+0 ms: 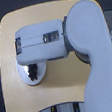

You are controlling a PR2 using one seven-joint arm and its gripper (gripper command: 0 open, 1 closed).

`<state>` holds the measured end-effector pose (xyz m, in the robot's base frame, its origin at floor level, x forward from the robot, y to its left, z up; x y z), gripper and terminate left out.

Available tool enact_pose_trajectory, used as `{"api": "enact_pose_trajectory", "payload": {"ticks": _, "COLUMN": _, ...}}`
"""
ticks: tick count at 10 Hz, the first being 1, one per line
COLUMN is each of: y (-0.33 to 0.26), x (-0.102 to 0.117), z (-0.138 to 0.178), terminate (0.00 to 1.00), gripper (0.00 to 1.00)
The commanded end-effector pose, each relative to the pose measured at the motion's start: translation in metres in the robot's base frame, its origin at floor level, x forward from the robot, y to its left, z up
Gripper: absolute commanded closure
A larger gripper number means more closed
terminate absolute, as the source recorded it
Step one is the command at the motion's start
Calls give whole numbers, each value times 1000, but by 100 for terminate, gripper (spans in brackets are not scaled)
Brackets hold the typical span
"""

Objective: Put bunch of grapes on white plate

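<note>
The exterior view looks down on the table, and my arm point(85, 43) covers much of it. The white plate point(26, 79) lies at the exterior view's left, its upper part hidden under my wrist; most of it shows. A small dark patch point(30, 71) sits on the plate just below the wrist; it looks like the bunch of grapes, but it is too blurred to be sure. My gripper point(32, 63) points down over the plate. Its fingers are hidden by the wrist housing, so I cannot see whether they hold anything.
The rounded tan wooden table point(52, 95) fills the view, with dark floor beyond its edges. The bulky white upper arm stretches down the exterior view's right side. The robot's base shows at the bottom edge point(64, 111).
</note>
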<state>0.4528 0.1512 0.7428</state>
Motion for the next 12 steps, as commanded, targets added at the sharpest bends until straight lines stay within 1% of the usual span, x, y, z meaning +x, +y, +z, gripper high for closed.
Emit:
{"api": "enact_pose_trajectory", "payload": {"ticks": 1, "y": 2, "x": 1, "z": -3, "terminate": 0, "gripper": 100}}
{"api": "enact_pose_trajectory", "payload": {"ticks": 5, "y": 3, "x": 3, "z": -1, "terminate": 0, "gripper": 100}}
{"api": "enact_pose_trajectory", "payload": {"ticks": 9, "y": -4, "x": 10, "z": 16, "terminate": 0, "gripper": 100}}
{"api": "enact_pose_trajectory", "payload": {"ticks": 10, "y": -6, "x": 12, "z": 25, "terminate": 0, "gripper": 0}}
{"api": "enact_pose_trajectory", "payload": {"ticks": 11, "y": -6, "x": 13, "z": 38, "terminate": 0, "gripper": 0}}
{"api": "enact_pose_trajectory", "payload": {"ticks": 12, "y": -1, "x": 13, "z": 58, "terminate": 0, "gripper": 0}}
